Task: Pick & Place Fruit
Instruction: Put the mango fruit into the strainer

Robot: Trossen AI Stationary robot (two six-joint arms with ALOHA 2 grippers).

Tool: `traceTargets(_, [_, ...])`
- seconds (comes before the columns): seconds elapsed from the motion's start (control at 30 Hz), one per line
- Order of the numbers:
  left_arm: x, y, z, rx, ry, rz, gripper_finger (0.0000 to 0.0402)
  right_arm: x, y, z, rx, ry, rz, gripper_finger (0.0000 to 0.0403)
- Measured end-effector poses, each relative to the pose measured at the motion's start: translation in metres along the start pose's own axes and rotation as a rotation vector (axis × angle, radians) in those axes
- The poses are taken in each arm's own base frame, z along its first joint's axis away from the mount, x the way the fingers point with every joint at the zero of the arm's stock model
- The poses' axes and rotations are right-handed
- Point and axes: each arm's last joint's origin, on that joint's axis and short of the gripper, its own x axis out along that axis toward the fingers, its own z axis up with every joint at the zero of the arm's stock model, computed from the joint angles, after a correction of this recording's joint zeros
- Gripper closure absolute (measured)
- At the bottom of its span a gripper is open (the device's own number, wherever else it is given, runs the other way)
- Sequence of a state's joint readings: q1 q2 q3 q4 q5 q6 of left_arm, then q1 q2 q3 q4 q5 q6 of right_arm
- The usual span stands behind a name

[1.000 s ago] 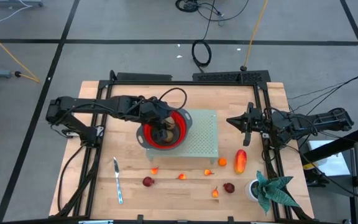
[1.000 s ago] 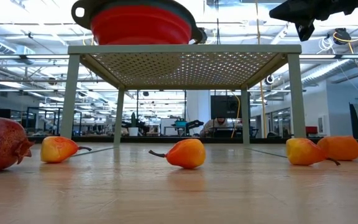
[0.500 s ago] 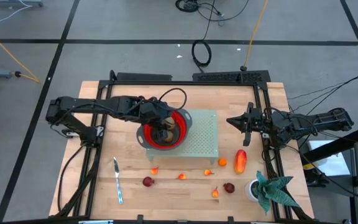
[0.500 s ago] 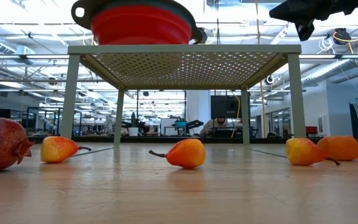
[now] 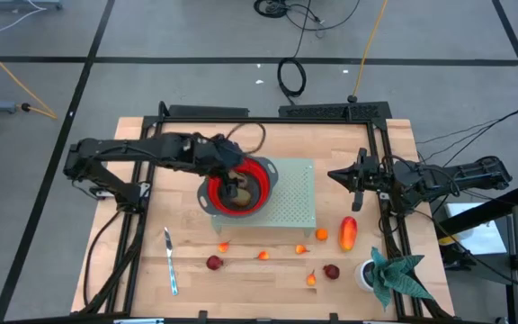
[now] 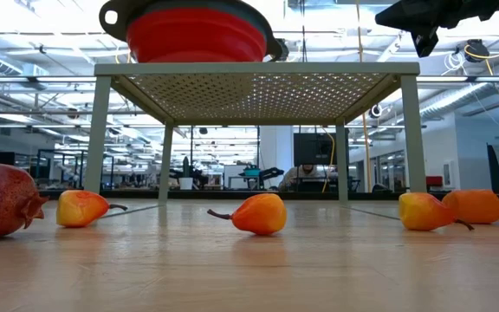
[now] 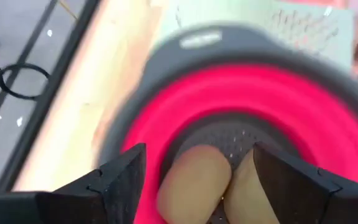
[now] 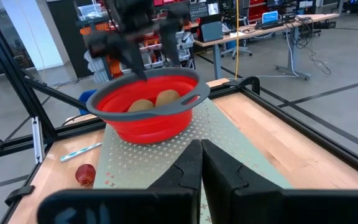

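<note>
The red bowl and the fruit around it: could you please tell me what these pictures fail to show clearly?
- Red bowl, low view: its inside is hidden by its own wall.
- Two kiwis, left wrist view: blurred and cut off by the bottom edge, between the open left gripper fingers.
- Dark red fruit, low view: cut off by the left edge.
- Small orange pieces, high view: too small to tell their kind.

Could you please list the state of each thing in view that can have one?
Left tool: open, above the bowl.
Right tool: shut, empty, waiting.
Red bowl: upright on rack, holding two kiwis.
Rack: standing on the table.
Knife: lying flat.
Potted plant: upright.
</note>
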State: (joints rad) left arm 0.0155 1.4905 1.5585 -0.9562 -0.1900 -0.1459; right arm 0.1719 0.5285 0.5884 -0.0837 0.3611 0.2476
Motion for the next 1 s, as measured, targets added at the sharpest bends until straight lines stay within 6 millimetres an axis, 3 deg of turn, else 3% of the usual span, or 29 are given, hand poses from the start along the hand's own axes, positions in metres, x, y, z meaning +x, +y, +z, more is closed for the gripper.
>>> traceTargets(0.13, [-0.028,0.0,0.006,-0.02,-0.022,0.04,0.0134,0.0,0.0,0.0,0.002,-0.001,0.002,0.0402])
traceTargets(0.43, [-0.07,0.006,-0.011,-0.029,-0.048,0.096,0.0223,0.002,0.001,-0.001,0.0,0.005,0.001,0.0399])
traceTargets(0.87, [-0.095,0.017,-0.048,-0.126,-0.166,-0.005,0.0391,0.01,0.004,-0.007,-0.016,0.067,0.045,0.0402])
traceTargets(1.0, [-0.098,0.019,-0.064,-0.154,-0.208,-0.042,0.0391,0.013,0.005,-0.009,-0.023,0.093,0.069,0.0402])
